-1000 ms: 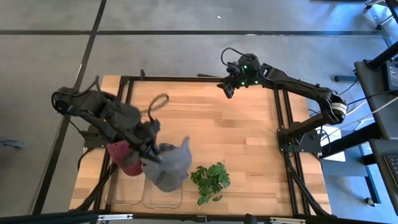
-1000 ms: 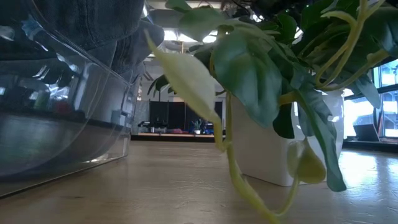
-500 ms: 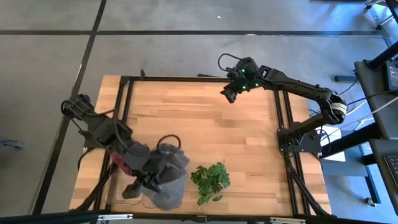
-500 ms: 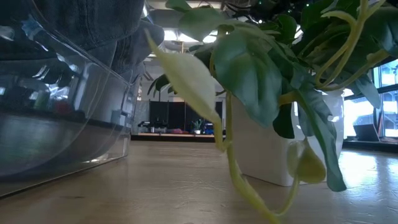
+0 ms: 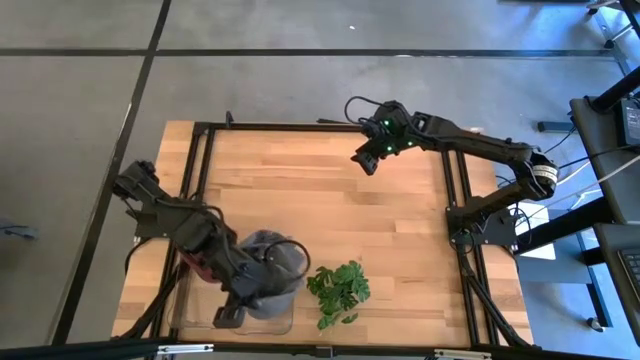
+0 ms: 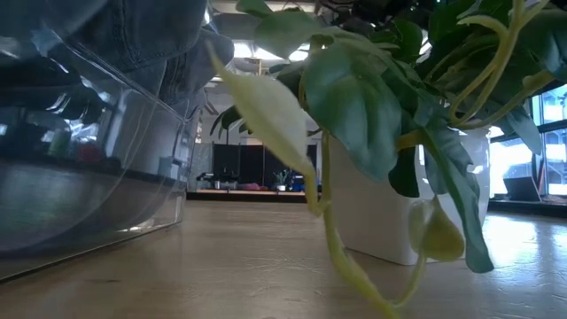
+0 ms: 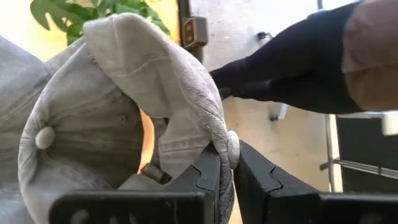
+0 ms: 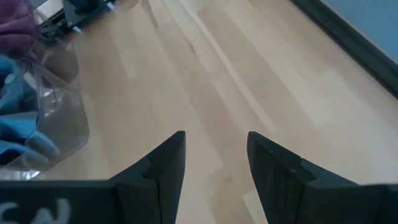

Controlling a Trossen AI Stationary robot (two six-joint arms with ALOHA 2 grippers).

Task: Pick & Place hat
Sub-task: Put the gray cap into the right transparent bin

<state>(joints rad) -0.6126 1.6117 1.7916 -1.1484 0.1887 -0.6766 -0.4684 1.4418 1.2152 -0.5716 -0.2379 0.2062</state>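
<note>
**Grey hat down at the front edge, left claw clamped on it**

Starting at the near edge of the wooden tabletop (image 5: 330,200): there's a clear plastic bin (image 5: 262,318) sitting right at the front, a bit left of the middle. In the low view its curved see-through wall (image 6: 106,159) fills the left side, with grey fabric showing above it.

The grey hat (image 5: 272,272) is over that bin, bunched up, just left of the potted plant (image 5: 338,290). From above I can't tell if it's resting on the bin's floor or hanging in it. The left gripper (image 7: 227,171) is clenched on the hat's edge; in the left wrist view the two dark fingers (image 7: 208,177) pinch a fold of the fabric between them, and you can see the cap's top button and the seams. From above, the left arm (image 5: 185,235) reaches in from the left edge toward the front, ending at the bin.

Just left of the hat there's something dark red (image 5: 198,262), mostly hidden under the arm, so I can't say what it is.

The plant sits near the front edge too, about mid-width, green leaves spilling over a white pot (image 6: 372,221).

Way back near the far edge, right of center, the right gripper (image 5: 366,160) hovers over bare wood with its fingers spread apart, holding nothing. The right wrist view shows only tabletop planks between them.
</note>
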